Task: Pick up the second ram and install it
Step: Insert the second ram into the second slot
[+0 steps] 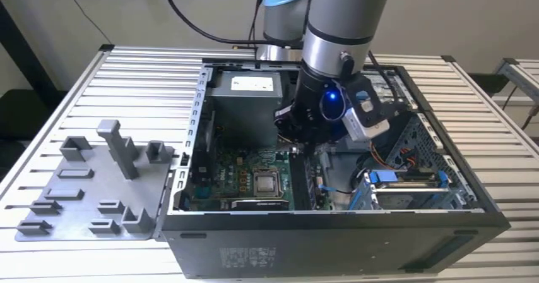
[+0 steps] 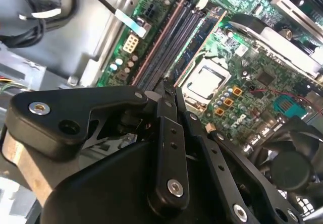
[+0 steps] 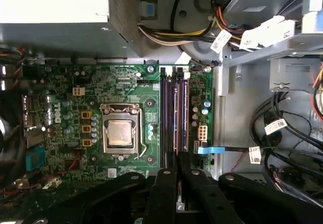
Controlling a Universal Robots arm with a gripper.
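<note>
We are looking at a robotics lab or assembly test cell. An open computer case (image 1: 337,169) lies on a counter (image 1: 101,106) of slotted aluminium profiles, beside a grey fixture plate (image 1: 93,188) with printed holders. An industrial arm (image 1: 337,36) reaches over the exposed motherboard (image 3: 126,128), against plain walls with hanging cables (image 1: 194,18).

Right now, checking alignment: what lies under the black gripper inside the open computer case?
Long dark memory slots on the green motherboard, beside the silver processor socket. The gripper covers part of them.
</note>
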